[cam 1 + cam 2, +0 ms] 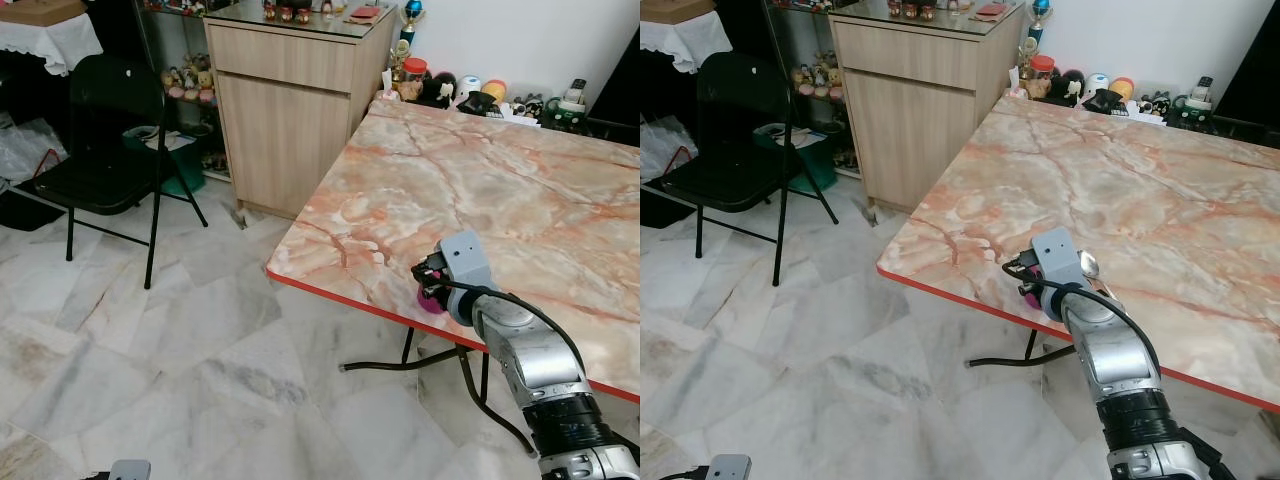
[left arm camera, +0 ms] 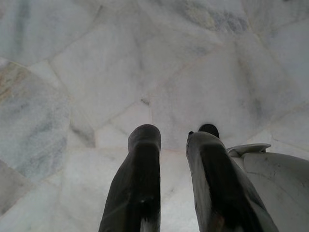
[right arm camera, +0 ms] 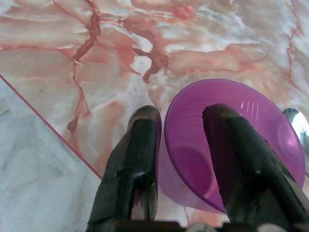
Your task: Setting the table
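Note:
A translucent purple plastic cup (image 3: 217, 94) stands on the marble table (image 1: 520, 180), close to its red front edge. My right gripper (image 3: 183, 121) is open around the cup's wall, with one finger inside it and one outside. In the left eye view the cup (image 1: 432, 302) peeks out pink under the right wrist. A metal spoon (image 1: 1090, 263) lies on the table right beside the cup. My left gripper (image 2: 174, 137) hangs idle over the floor, its fingers slightly apart and holding nothing.
A wooden cabinet (image 1: 290, 110) stands against the table's far left corner. A black folding chair (image 1: 110, 150) is on the marble floor to the left. Toys and jars (image 1: 470, 92) crowd the table's far edge. Black table legs (image 1: 400, 360) run below the front edge.

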`<state>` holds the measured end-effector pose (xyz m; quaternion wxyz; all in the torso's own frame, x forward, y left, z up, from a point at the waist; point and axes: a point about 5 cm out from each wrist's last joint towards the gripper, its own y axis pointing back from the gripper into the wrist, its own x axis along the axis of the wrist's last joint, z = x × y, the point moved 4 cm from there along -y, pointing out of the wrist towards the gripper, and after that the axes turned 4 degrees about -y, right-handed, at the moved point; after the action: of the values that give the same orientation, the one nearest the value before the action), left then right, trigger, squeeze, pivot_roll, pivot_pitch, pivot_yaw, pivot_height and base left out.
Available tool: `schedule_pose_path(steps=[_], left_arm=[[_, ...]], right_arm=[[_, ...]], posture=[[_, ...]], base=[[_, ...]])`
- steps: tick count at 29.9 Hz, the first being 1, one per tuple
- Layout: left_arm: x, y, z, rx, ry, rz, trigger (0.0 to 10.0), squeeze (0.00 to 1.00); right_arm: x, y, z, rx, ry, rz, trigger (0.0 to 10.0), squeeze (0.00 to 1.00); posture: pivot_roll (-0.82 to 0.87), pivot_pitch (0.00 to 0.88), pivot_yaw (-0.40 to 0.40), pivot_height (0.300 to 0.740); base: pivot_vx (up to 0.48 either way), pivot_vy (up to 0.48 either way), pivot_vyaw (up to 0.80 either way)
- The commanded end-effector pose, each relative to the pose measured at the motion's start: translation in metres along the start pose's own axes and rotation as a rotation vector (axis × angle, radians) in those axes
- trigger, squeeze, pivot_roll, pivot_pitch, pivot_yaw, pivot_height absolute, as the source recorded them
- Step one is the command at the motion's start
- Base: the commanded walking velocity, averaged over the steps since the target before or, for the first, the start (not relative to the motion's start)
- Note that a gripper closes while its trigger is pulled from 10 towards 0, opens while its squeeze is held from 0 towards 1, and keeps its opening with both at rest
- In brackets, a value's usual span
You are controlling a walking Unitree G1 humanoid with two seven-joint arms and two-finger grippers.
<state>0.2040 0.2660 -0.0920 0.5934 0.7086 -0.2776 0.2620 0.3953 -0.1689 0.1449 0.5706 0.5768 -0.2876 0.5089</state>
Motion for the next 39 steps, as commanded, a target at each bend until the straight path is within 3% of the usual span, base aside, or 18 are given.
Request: schedule_pose_path(steps=[1,4,5,6,7,8,9,10,21,22,23,24,26,27,29,31,39], left_arm=[[-0.0062,0.0018,0.0007,0.002,0.012,-0.015,10.0,0.00],[-0.0063,0.0018,0.0008,0.002,0.012,-0.015,10.0,0.00],[-0.0063,0.0018,0.0008,0.002,0.012,-0.015,10.0,0.00],[-0.0063,0.0018,0.0008,0.002,0.012,-0.015,10.0,0.00],[-0.0062,0.0018,0.0007,0.003,0.012,-0.015,10.0,0.00],[-0.0062,0.0018,0.0007,0.003,0.012,-0.015,10.0,0.00],[-0.0062,0.0018,0.0008,0.003,0.012,-0.015,10.0,0.00],[-0.0062,0.0018,0.0007,0.002,0.012,-0.015,10.0,0.00],[-0.0065,0.0019,0.0007,0.002,0.010,-0.016,10.0,0.00],[-0.0065,0.0019,0.0006,0.002,0.010,-0.016,10.0,0.00],[-0.0065,0.0019,0.0007,0.002,0.010,-0.016,10.0,0.00],[-0.0065,0.0019,0.0006,0.002,0.010,-0.016,10.0,0.00],[-0.0064,0.0019,0.0006,0.002,0.010,-0.016,10.0,0.00],[-0.0064,0.0019,0.0006,0.001,0.010,-0.016,10.0,0.00],[-0.0064,0.0019,0.0007,0.001,0.010,-0.016,10.0,0.00],[-0.0064,0.0018,0.0010,0.001,0.011,-0.015,10.0,0.00],[-0.0061,0.0017,0.0011,0.001,0.009,-0.016,10.0,0.00]], right_arm=[[0.0017,-0.0010,-0.0010,0.008,0.005,0.000,10.0,0.00],[0.0010,-0.0011,-0.0022,0.012,0.007,-0.002,10.0,0.00],[0.0008,-0.0011,-0.0029,0.014,0.008,-0.003,6.3,0.00],[0.0008,-0.0011,-0.0029,0.014,0.008,-0.003,6.3,0.00],[0.0007,-0.0012,-0.0035,0.016,0.009,-0.003,4.0,0.00],[0.0006,-0.0014,-0.0038,0.016,0.009,-0.003,4.5,0.00],[0.0005,-0.0015,-0.0039,0.016,0.009,-0.003,8.4,0.00],[0.0005,-0.0016,-0.0040,0.016,0.010,-0.003,10.0,0.00],[0.0003,-0.0026,-0.0024,0.009,0.013,-0.004,10.0,0.00],[0.0003,-0.0027,-0.0022,0.008,0.013,-0.004,9.7,0.00],[0.0002,-0.0027,-0.0021,0.007,0.013,-0.004,4.5,0.00],[0.0003,-0.0027,-0.0023,0.008,0.012,-0.004,3.6,0.00],[0.0004,-0.0027,-0.0024,0.008,0.011,-0.004,3.6,0.00],[0.0003,-0.0027,-0.0025,0.009,0.011,-0.003,1.8,0.00],[0.0003,-0.0027,-0.0026,0.010,0.011,-0.003,1.6,0.00],[0.0003,-0.0028,-0.0026,0.010,0.010,-0.003,0.4,0.00],[0.0007,-0.0034,-0.0030,0.012,0.010,-0.002,0.0,0.00]], posture=[[0.11,0.122,-0.042,0.740],[0.11,0.122,-0.042,0.740],[0.11,0.123,-0.042,0.740],[0.11,0.123,-0.042,0.740],[0.11,0.123,-0.042,0.740],[0.11,0.123,-0.042,0.740],[0.11,0.123,-0.042,0.740],[0.11,0.123,-0.041,0.740],[0.11,0.124,-0.041,0.740],[0.11,0.124,-0.041,0.740],[0.11,0.124,-0.041,0.740],[0.11,0.125,-0.041,0.740],[0.11,0.125,-0.041,0.740],[0.11,0.123,-0.042,0.740],[0.11,0.123,-0.042,0.740],[0.11,0.123,-0.042,0.740],[0.11,0.121,-0.042,0.740]], base=[[0.000,0.000,0.00],[0.000,0.000,0.00],[0.000,0.000,0.00],[0.000,0.000,0.00],[0.000,0.000,0.00],[0.000,0.000,0.00],[0.000,0.000,0.00],[0.000,0.000,0.00],[0.000,0.000,0.00],[0.000,0.000,0.00],[0.000,0.000,0.00],[0.000,0.000,0.00],[0.000,0.000,0.00],[0.000,0.000,0.00],[0.000,0.000,0.00],[0.000,0.000,0.00],[0.000,0.000,0.00]])
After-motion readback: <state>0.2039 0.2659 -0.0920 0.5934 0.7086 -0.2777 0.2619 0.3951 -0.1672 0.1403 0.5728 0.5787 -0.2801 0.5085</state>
